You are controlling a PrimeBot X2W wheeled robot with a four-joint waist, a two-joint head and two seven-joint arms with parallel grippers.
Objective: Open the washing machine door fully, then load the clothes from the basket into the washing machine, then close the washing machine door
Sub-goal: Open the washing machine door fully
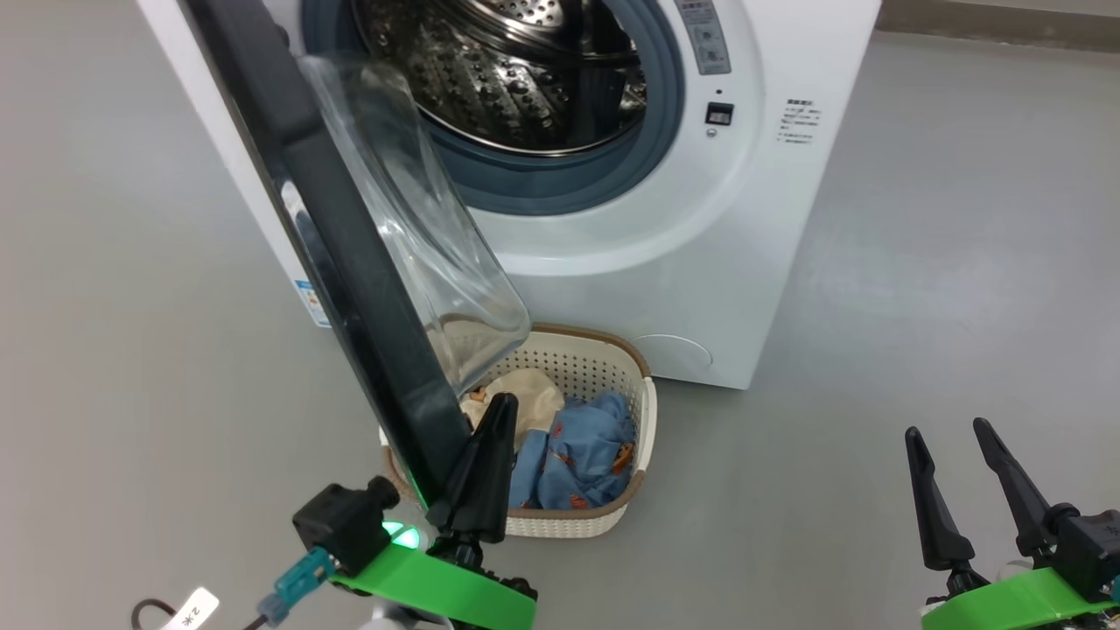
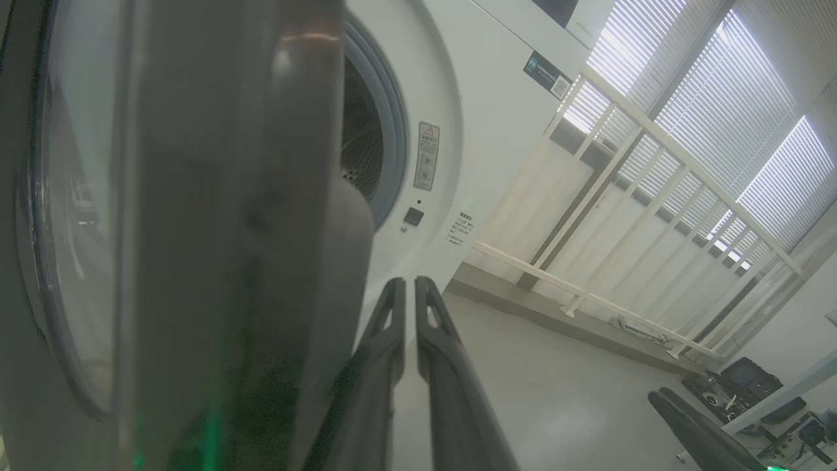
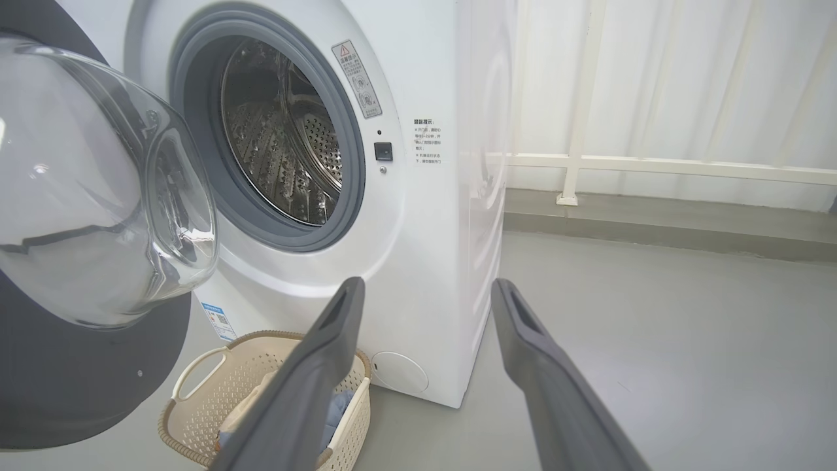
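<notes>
Nearest, at the lower left of the head view: left gripper (image 1: 501, 405), two long dark fingers pressed together with nothing between them, laid alongside the lower free edge of the large round glossy black washing machine door (image 1: 350, 262), seemingly in contact on its inner side. At the lower right: right gripper (image 1: 947, 430), fingers spread wide, empty, well apart from everything. Just beyond the left gripper, on the grey floor (image 1: 875, 367): small cream perforated plastic basket (image 1: 645, 411), rounded rectangle, brown rim, white side handles, just in front of the machine and partly under the swung-out door. Inside it: the clothes (image 1: 577, 455), soft light-blue and cream fabric with small orange prints, crumpled in a loose heap. Judged light, limp and easy to pinch; take hold at a raised fold atop the heap and allow for trailing ends catching the rim. Door judged rigid, hinged, fairly heavy, slick-surfaced; push on the black rim near the free edge, never on the bulging clear glass bowl (image 1: 411, 236), smooth, hard, breakable. Opening angle: roughly square to the machine front; judged short of fully open. Farthest: big white boxy washing machine (image 1: 700, 262), grey-blue rubber gasket (image 1: 569, 188), perforated steel drum (image 1: 516, 79), ribbed and shiny.
</notes>
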